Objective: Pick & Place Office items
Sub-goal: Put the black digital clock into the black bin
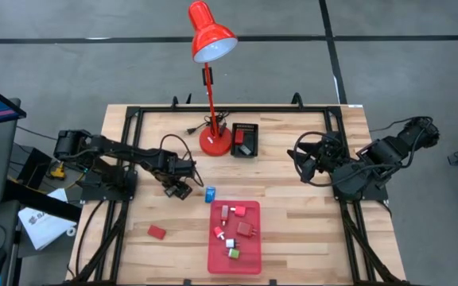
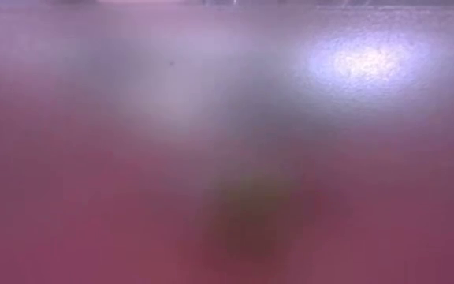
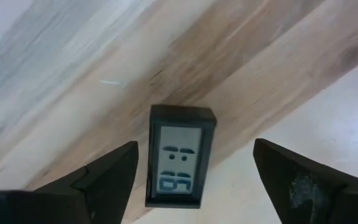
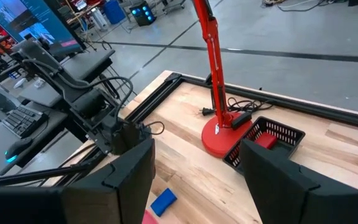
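Note:
My left gripper (image 1: 178, 189) (image 3: 194, 171) is open, low over the table left of the red tray (image 1: 249, 262). A small black piece with a grey display (image 3: 180, 155) lies flat on the wood between its fingers, touching neither. A blue piece (image 1: 210, 194) (image 4: 163, 202) lies just above the tray's far left corner. A red block (image 1: 157, 232) sits alone on the table toward the near left. Several red, white and green pieces (image 1: 234, 232) lie in the tray. My right gripper (image 1: 303, 164) (image 4: 194, 180) is open and waits above the table's right half.
A tall red desk lamp (image 1: 211, 95) stands on its round base (image 4: 219, 138) at the far middle. Beside it sits a black mesh basket (image 1: 245, 141) (image 4: 265, 140) with a red thing inside. The low view shows only a pink blur. Bare wood lies between tray and right arm.

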You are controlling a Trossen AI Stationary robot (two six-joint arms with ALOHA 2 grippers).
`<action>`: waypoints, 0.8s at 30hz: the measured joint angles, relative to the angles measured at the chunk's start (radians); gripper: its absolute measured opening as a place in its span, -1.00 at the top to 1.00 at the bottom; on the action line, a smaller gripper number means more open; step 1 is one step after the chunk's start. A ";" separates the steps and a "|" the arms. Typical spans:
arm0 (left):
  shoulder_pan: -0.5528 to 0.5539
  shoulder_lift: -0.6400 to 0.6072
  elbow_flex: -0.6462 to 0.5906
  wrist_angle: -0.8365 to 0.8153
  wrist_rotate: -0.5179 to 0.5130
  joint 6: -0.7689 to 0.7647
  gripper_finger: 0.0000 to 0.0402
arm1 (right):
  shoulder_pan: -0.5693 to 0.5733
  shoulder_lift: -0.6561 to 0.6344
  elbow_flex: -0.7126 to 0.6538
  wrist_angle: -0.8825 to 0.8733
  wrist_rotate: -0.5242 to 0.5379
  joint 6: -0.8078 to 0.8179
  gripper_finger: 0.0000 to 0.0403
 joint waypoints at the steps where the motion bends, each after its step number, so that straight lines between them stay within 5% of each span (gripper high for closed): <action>1: 0.000 0.000 -0.009 0.010 0.000 0.000 -0.59 | 0.000 0.000 0.000 0.001 -0.002 0.000 -0.14; 7: 0.017 0.000 -0.049 0.076 0.013 -0.028 -0.62 | 0.000 0.000 0.000 0.001 -0.002 0.000 -0.14; 24: 0.057 0.000 -0.059 0.106 0.020 -0.022 -0.04 | 0.000 0.000 0.000 0.003 -0.002 -0.003 -0.14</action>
